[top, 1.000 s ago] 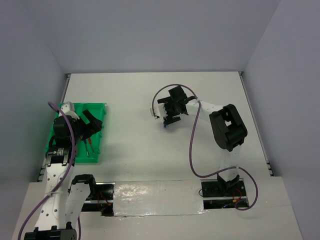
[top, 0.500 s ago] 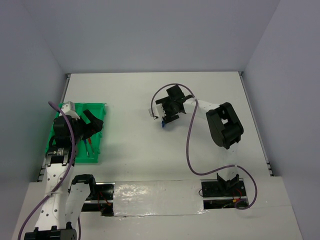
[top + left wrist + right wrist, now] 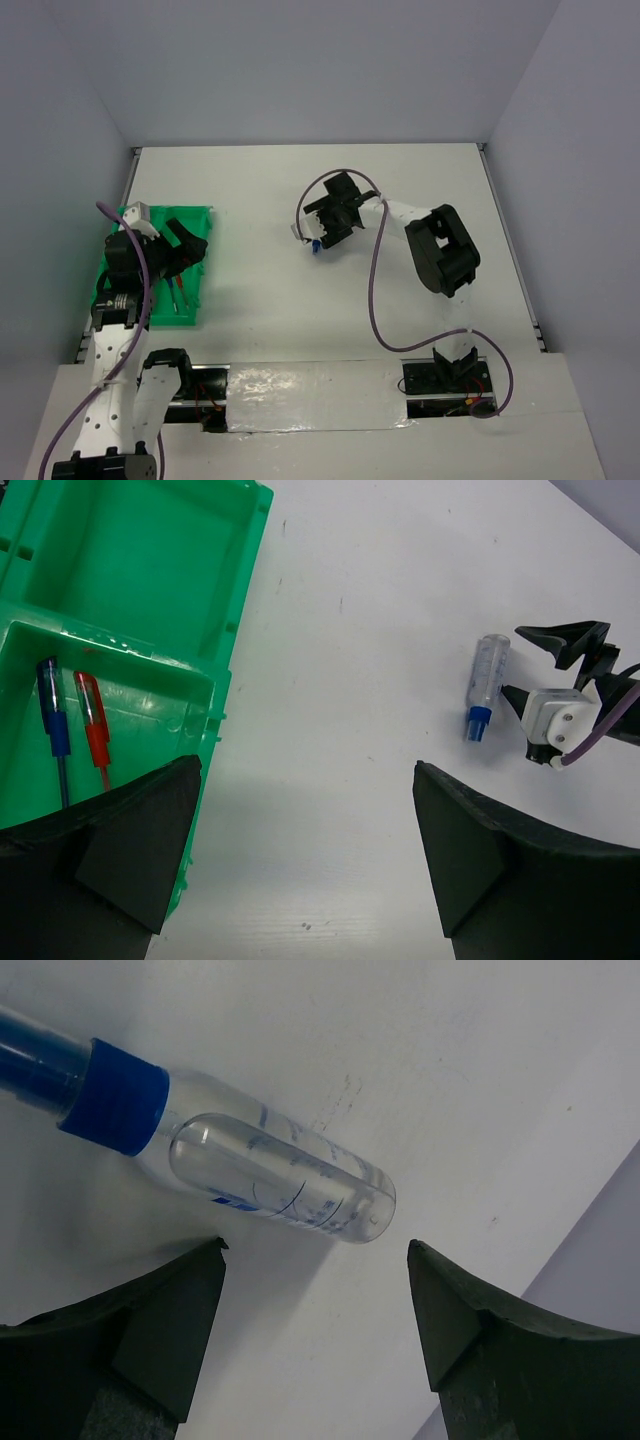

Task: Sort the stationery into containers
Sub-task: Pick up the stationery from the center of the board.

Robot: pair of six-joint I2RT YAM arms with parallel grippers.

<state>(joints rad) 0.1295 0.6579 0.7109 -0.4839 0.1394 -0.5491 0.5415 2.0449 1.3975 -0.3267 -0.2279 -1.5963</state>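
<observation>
Over the right wall of the green tray (image 3: 240, 600), the left end effector (image 3: 306, 768) hangs released. A blue pen (image 3: 55, 730) and a red pen (image 3: 93, 725) lie side by side in one tray compartment. Well right of the tray, a blue-capped marker (image 3: 270, 1175) lies on the tabletop (image 3: 350, 630), just ahead of the right end effector (image 3: 316, 1247), which is spread and grasps nothing.

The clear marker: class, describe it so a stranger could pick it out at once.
On the white table, a green tray sits at the left edge. To its right, mid-table, the right arm's open claw is poised by one item lying alone: the marker. Unlike the tray's thin red pen and blue pen, it is stubby, with a see-through barrel and blue collar.
</observation>
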